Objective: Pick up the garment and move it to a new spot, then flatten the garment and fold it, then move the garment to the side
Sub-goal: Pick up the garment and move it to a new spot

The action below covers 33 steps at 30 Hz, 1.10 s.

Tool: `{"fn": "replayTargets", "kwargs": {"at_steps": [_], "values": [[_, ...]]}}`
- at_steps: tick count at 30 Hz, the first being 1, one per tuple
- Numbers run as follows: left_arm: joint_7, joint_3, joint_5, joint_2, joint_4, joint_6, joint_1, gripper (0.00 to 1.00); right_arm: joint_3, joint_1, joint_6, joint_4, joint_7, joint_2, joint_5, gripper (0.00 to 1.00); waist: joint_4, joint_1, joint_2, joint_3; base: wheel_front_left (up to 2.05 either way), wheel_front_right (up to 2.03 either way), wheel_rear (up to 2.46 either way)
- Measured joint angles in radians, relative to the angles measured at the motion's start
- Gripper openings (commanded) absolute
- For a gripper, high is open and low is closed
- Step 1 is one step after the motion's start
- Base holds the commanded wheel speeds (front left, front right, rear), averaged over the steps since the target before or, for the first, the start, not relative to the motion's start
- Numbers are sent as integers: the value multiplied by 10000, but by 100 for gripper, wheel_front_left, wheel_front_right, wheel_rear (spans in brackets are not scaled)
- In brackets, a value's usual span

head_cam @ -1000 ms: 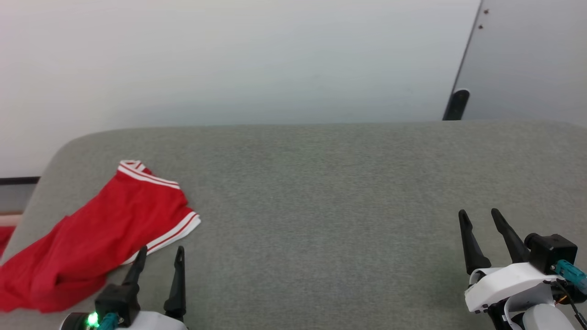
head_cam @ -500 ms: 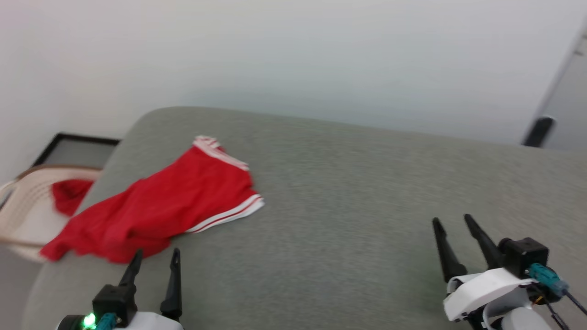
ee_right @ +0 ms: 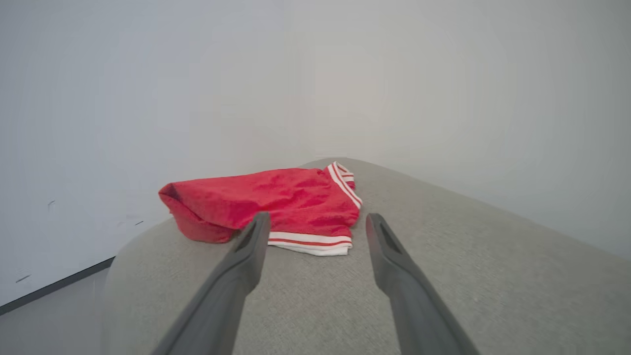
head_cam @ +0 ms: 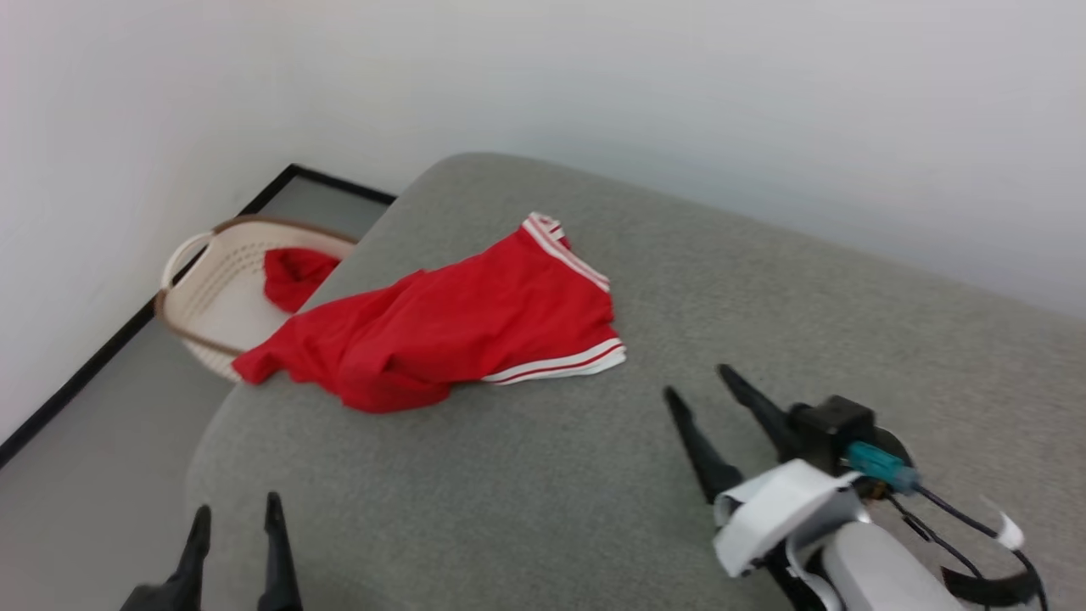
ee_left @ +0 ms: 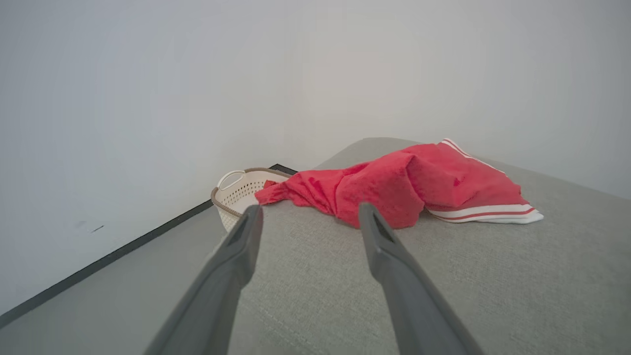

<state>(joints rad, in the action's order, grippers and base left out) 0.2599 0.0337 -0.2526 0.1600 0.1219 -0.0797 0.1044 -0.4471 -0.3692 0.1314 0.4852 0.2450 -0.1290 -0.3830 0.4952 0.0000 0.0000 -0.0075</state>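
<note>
Grey fabric worktop (head_cam: 764, 280) under both claws. Red garment (head_cam: 458, 322) crumpled on it, ahead of left claw (head_cam: 237, 503), ahead-left of right claw (head_cam: 697, 380), touching neither. Cream basket (head_cam: 204, 280) off worktop edge, beyond left claw, red cloth (head_cam: 293, 276) inside. Both claws spread wide, empty.

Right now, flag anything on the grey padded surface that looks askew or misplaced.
The red garment with white-and-red striped trim lies bunched and slanted by the left corner of the grey padded surface, one end reaching the edge above a cream perforated basket on the floor holding more red cloth. Nothing looks spilled or damaged.
</note>
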Motion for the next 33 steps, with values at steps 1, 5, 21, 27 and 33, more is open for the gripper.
{"fn": "replayTargets", "kwargs": {"at_steps": [1, 5, 21, 27, 33], "values": [[0, 67, -38, -75, -111, -29, 108, 100, -228, -141, 0, 92, 2, 10, -127, 100, 77, -1, 0, 71, 0, 0, 0], [17, 360, -104, -305, -546, -188, 466, 100, -959, -582, 0, 431, 25, 44, -510, 100, 292, 0, 0, 316, 0, 0, 0], [-71, -261, 157, -65, -203, 1093, -591, 100, -876, -537, 0, 667, 163, -251, -792, 100, 257, 0, 0, 594, 0, 0, 0], [-477, -1152, 552, 988, 1041, 1877, -3436, 100, -368, -224, -2, 82, 163, -449, -17, 100, 46, 0, 0, 925, 0, 0, 0], [-742, -2322, 107, 2073, 2974, 2077, -6076, 100, -725, -1158, 0, -614, 163, -472, 314, 100, -569, 0, 0, 1410, 0, 0, 0]]}}
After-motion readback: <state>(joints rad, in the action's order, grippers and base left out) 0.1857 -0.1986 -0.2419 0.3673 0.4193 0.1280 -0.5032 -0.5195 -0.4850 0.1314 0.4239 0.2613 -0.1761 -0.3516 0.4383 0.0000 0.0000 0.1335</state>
